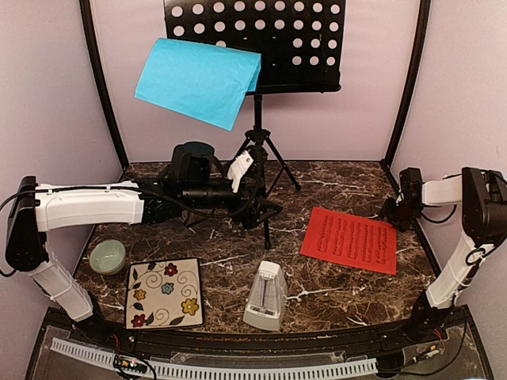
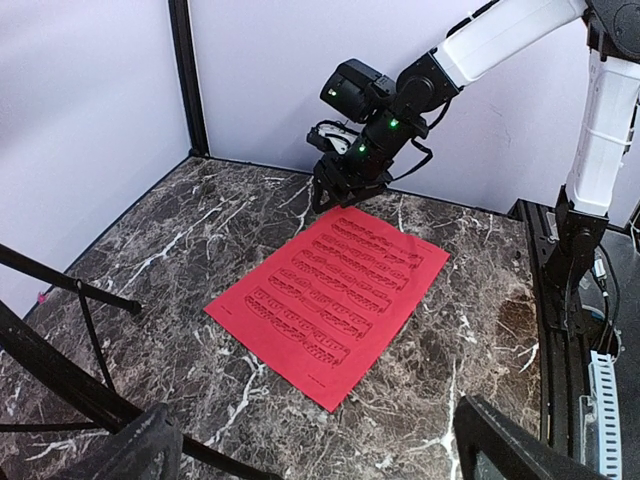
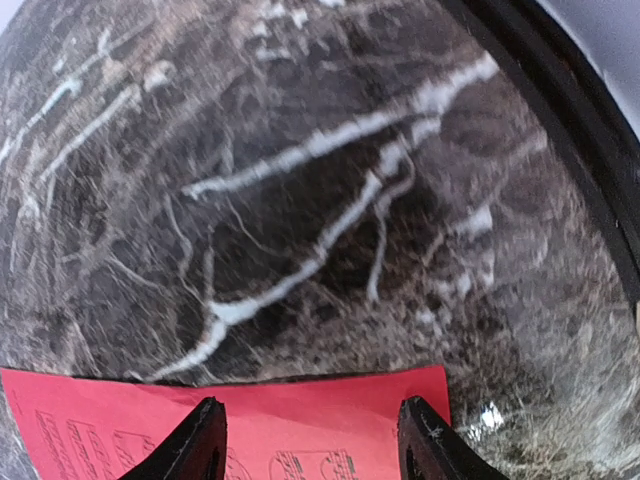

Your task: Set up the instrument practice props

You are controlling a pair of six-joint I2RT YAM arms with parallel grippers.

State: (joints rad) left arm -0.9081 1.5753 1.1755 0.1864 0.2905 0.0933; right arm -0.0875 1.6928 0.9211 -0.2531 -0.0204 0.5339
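Note:
The black tripod music stand (image 1: 255, 36) stands at the back centre. The blue sheet (image 1: 198, 79) rests tilted on the left of its perforated desk. The red sheet (image 1: 352, 239) lies flat on the marble at the right and also shows in the left wrist view (image 2: 330, 295). The white metronome (image 1: 265, 296) stands near the front centre. My left gripper (image 1: 257, 212) is open and empty by the tripod's legs (image 2: 60, 385), pointing toward the red sheet. My right gripper (image 1: 392, 212) is open, its fingers (image 3: 195, 445) low over the red sheet's far right edge (image 3: 300, 415).
A pale green bowl (image 1: 107, 256) and a flower-patterned tile (image 1: 164, 293) sit at the front left. Black frame posts (image 1: 101, 87) and pale walls close in the back and sides. The right arm (image 2: 400, 95) reaches down at the red sheet's far corner.

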